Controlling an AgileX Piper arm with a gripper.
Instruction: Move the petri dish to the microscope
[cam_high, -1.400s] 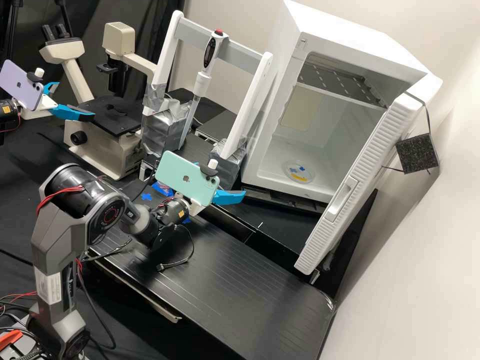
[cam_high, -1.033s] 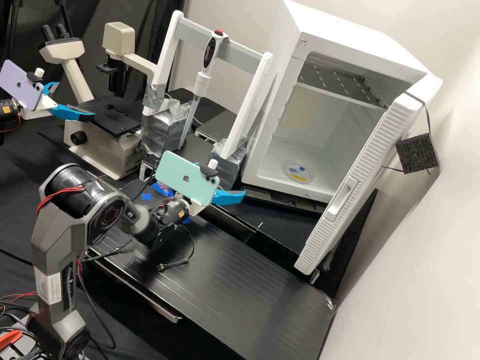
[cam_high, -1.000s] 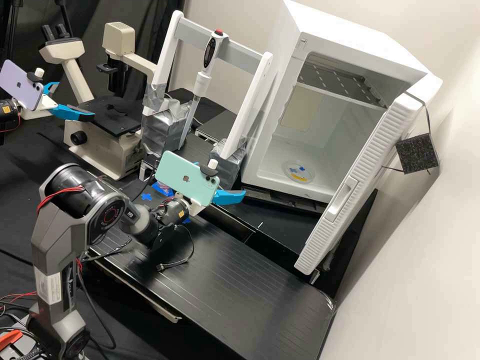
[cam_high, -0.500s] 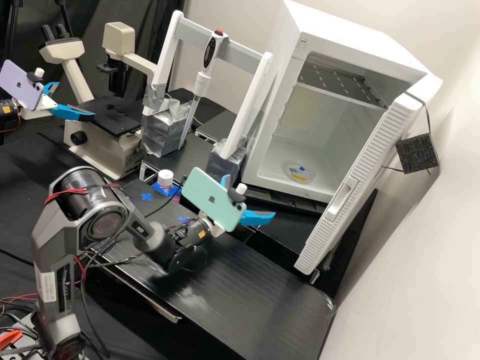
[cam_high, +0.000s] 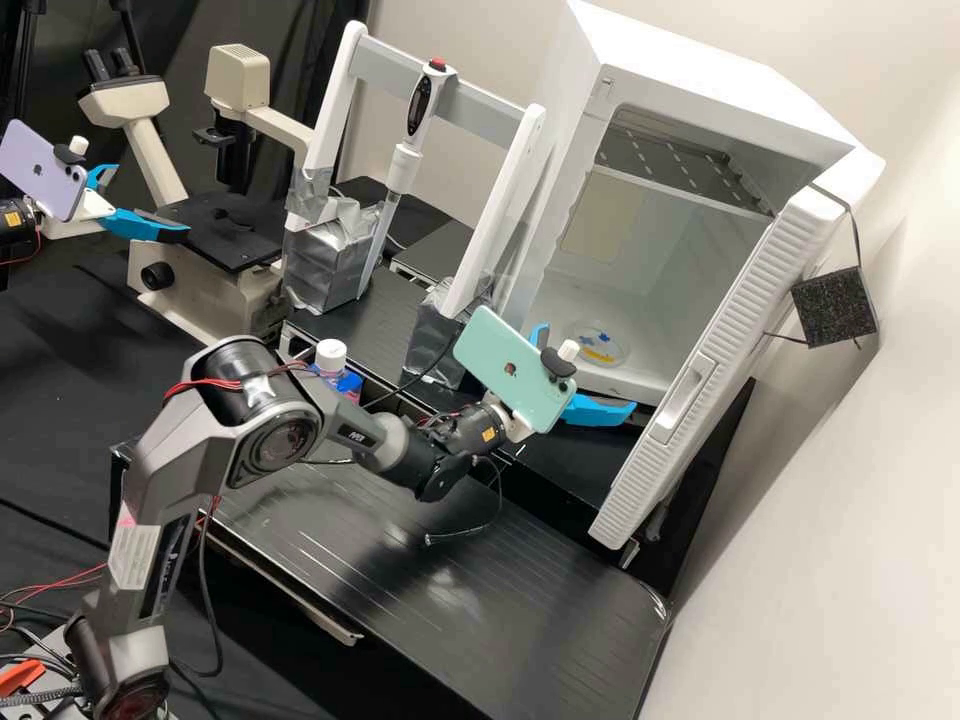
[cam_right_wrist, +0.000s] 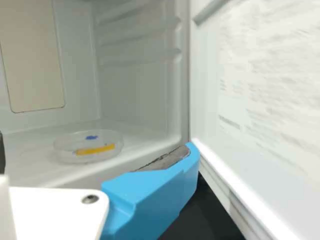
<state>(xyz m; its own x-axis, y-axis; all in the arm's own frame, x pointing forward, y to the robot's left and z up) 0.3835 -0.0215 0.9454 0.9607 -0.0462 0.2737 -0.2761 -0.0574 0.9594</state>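
Rises on the arm (cam_high: 180, 440) from the bench's near left corner in the high view, bends at a high elbow, then slopes down over the bench (cam_high: 450, 610) to the wrist. Points with the gripper (cam_high: 590, 366) at the open front of the incubator (cam_high: 700, 85), near the door (cam_high: 715, 350). Carries a phone (cam_high: 515, 368), tilted, above the wrist. Spreads the blue fingers (cam_right_wrist: 150, 195) well apart, with nothing between them. Shows the dish (cam_high: 598, 345) on the incubator floor, apart from the fingers, with blue and yellow marks on it; to be seen there in the wrist view too. Leaves the microscope (cam_high: 200, 300) well apart, behind and to the left in the high view.

Has swung closer to the incubator since the last frame, elbow and wrist both. Now hides the blue cross on the bench. No shift to be seen in the dish.

Bears a pale printed label (cam_high: 133, 557) on the lower link, a small yellow sticker (cam_high: 489, 435) by the wrist and a logo on the phone. Has lines of print on the door's inner face, left unread.
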